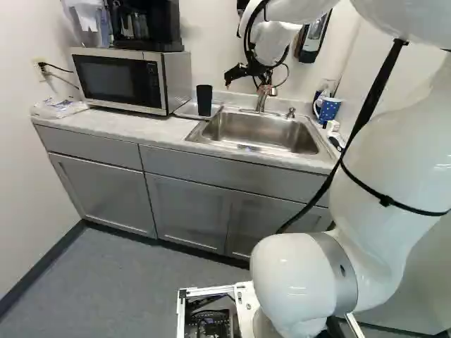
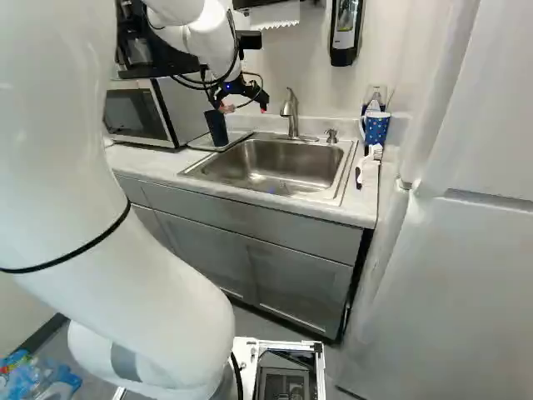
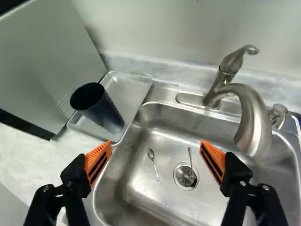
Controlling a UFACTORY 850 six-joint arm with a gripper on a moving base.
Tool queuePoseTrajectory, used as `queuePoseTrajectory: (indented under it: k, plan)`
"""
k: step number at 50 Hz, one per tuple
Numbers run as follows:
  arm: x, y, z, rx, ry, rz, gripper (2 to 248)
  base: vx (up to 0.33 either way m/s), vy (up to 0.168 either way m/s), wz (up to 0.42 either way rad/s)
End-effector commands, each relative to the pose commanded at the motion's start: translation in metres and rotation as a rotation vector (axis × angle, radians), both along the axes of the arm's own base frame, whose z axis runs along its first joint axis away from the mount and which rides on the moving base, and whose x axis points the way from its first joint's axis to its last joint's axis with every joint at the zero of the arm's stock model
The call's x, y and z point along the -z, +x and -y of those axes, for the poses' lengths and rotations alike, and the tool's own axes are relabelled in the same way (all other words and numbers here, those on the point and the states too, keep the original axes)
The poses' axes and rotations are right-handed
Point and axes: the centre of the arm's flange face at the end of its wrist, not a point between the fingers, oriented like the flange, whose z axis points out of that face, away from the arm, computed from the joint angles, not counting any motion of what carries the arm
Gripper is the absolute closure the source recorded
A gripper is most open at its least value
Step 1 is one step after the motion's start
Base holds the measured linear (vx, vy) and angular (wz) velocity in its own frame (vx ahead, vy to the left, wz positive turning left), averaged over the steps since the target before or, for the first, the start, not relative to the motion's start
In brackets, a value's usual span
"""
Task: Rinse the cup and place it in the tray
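Cup [image 3: 106,113] upright in tray [image 3: 129,90]; spoon [image 3: 151,154] (near drain [image 3: 186,176]) in sink [image 3: 141,181]

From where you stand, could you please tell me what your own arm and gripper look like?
The smooth, rounded white arm has a silvery-grey band around a lower joint, a thin black tie and loose black cables near the wrist. The black, two-fingered gripper carries wedge-shaped orange pads with dark slots.
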Motion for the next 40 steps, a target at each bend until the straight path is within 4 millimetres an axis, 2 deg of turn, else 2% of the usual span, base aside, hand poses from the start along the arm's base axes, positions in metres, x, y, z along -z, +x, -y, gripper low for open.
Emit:
queuePoseTrajectory:
  k: [24,40]
  plan:
    - [0.012,-0.046,0.028,0.02,0.038,-0.179,3,0.0,0.0,0.0]
    - [0.013,-0.068,0.051,0.079,0.043,-0.174,3,0.0,0.0,0.0]
